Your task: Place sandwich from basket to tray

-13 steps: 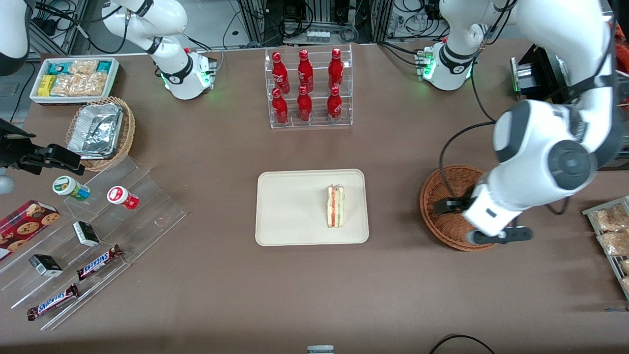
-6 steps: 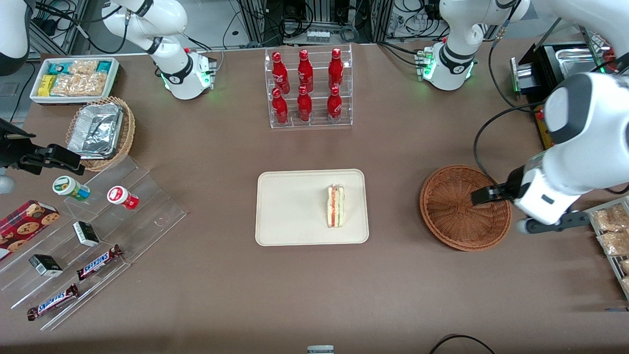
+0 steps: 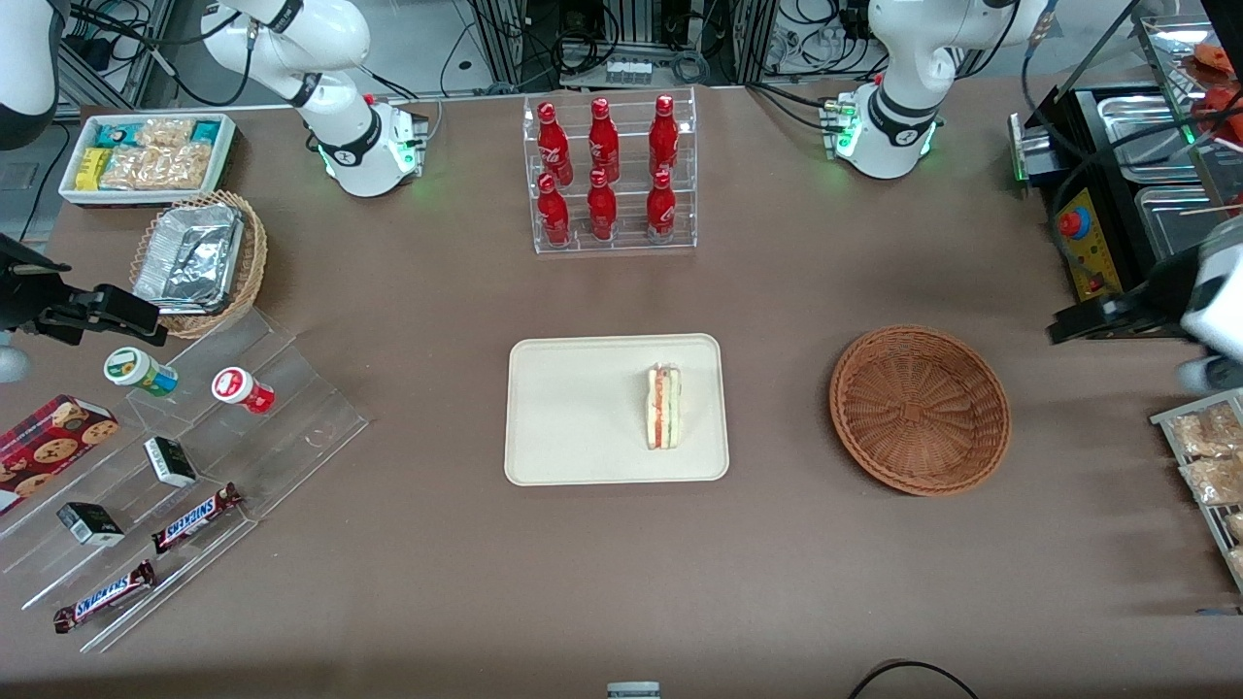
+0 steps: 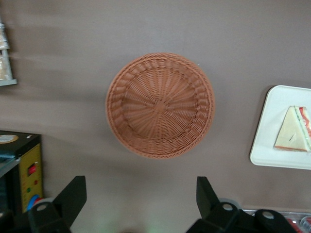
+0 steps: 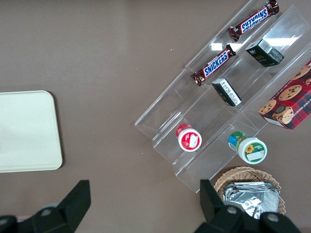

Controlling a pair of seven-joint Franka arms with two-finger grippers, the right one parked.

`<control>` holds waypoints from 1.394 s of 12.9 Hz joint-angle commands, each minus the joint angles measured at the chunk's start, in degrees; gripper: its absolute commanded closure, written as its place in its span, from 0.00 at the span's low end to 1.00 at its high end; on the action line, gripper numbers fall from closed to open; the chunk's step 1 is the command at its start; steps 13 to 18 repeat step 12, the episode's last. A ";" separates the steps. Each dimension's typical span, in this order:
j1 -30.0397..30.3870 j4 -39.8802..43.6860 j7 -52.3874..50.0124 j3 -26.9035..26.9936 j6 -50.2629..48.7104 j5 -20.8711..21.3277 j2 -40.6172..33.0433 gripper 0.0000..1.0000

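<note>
Sandwich (image 3: 664, 407) sits on the tray (image 3: 573, 408), basket (image 3: 919, 409) empty; over the last second I have pulled the gripper (image 4: 138, 196) off the basket to the working arm's table end, fingers spread wide, holding nothing.

Gripper (image 4: 138, 201) open beside basket (image 4: 160, 104); sandwich (image 4: 293, 136) on tray (image 4: 272, 121).

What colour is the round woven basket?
Reddish-brown wicker basket, clearest in the left wrist view; the open gripper hangs above the table beside it.
</note>
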 commanded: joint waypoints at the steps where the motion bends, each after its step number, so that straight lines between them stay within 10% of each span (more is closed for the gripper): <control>1: -0.77 -0.18 0.86 0.51 -1.84 0.66 -2.65 0.00; 18: -1.74 1.49 2.53 -1.33 -3.52 5.85 -3.28 0.00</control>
